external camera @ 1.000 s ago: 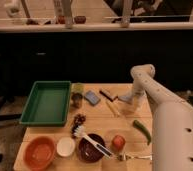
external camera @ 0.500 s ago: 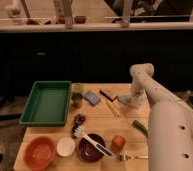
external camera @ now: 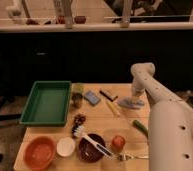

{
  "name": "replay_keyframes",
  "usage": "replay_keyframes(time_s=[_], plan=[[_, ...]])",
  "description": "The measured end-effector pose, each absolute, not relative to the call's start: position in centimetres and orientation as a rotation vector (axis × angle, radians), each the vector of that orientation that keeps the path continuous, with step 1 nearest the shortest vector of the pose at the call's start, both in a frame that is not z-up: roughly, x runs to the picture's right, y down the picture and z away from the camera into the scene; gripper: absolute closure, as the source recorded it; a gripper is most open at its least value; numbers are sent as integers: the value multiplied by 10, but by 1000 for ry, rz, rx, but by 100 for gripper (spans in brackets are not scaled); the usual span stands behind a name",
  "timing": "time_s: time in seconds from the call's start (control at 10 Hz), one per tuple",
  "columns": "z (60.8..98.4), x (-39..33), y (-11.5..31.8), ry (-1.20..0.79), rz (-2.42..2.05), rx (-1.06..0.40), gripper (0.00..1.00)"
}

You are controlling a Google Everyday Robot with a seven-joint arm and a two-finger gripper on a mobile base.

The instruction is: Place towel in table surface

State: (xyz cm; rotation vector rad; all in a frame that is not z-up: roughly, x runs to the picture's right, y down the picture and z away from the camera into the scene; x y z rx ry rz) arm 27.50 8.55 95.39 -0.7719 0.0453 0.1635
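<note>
hand (external camera: 135, 96): positioned just over towel (external camera: 129, 104); grip state cannot be told
towel: laid on table (external camera: 97, 120), right side

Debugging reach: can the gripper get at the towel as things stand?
Probably yes. The gripper is right over the towel near the table's far right edge. Nothing lies on the towel, and the yellow item lies beside it, to its left.

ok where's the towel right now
In the camera view the towel lies on the table near its back right corner, directly under the gripper, with a yellow item just to its left.
</note>
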Motion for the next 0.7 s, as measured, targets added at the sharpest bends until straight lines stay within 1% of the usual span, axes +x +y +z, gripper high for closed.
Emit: replay_keyframes(time_s=[0.2,0.5,0.7], plan=[[942,275,74,36,149,-754,100],[904,275,47,10,116,-706,100],[877,271,38,-20,82,-671,100]])
